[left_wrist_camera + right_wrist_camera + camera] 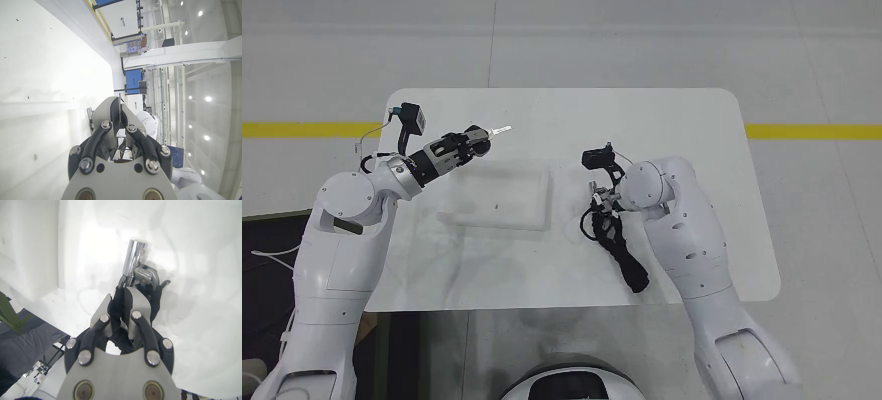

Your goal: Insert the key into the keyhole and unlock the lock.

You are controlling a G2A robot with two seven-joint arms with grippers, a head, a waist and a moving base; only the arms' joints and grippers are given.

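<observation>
My left gripper (482, 142) hovers over the table's far left part, shut on a thin silver key (501, 130) whose blade juts out past the fingertips. In the left wrist view the key (119, 108) shows edge-on, pinched between the black pads of that gripper (119, 106). My right gripper (599, 197) sits near the table's middle, partly open around the black strap (117, 306) of the lock. The chrome lock cylinder (134, 257) with its grey shackle (145, 275) sticks out beyond the right gripper (123, 292). Key and lock are well apart.
A flat white foam block (497, 197) lies on the white table (692, 120) between the two arms. The black strap (624, 252) trails from the lock toward the front edge. A yellow floor line (302, 129) runs behind the table.
</observation>
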